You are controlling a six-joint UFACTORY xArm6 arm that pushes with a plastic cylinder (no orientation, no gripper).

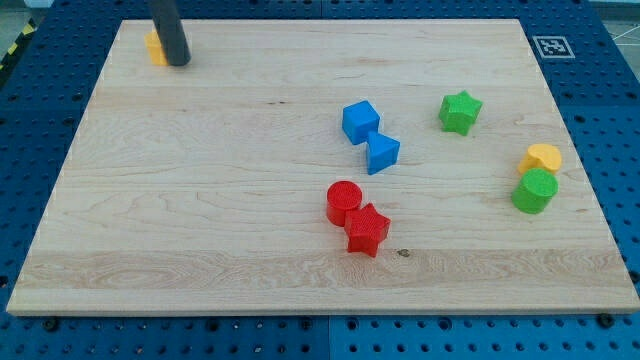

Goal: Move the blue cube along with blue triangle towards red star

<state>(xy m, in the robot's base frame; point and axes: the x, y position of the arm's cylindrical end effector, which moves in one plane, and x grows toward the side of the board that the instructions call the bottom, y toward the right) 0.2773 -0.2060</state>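
A blue cube (360,121) sits just right of the board's middle. A blue triangle (382,153) touches it at its lower right. A red star (367,230) lies below them, toward the view's bottom, touching a red cylinder (343,201) at its upper left. My tip (178,62) is at the view's top left corner of the board, far from the blue blocks, right next to a yellow block (155,46) that the rod partly hides.
A green star (460,111) lies right of the blue cube. A yellow block (542,157) and a green cylinder (535,191) stand together near the right edge. The wooden board (200,200) lies on a blue pegboard table.
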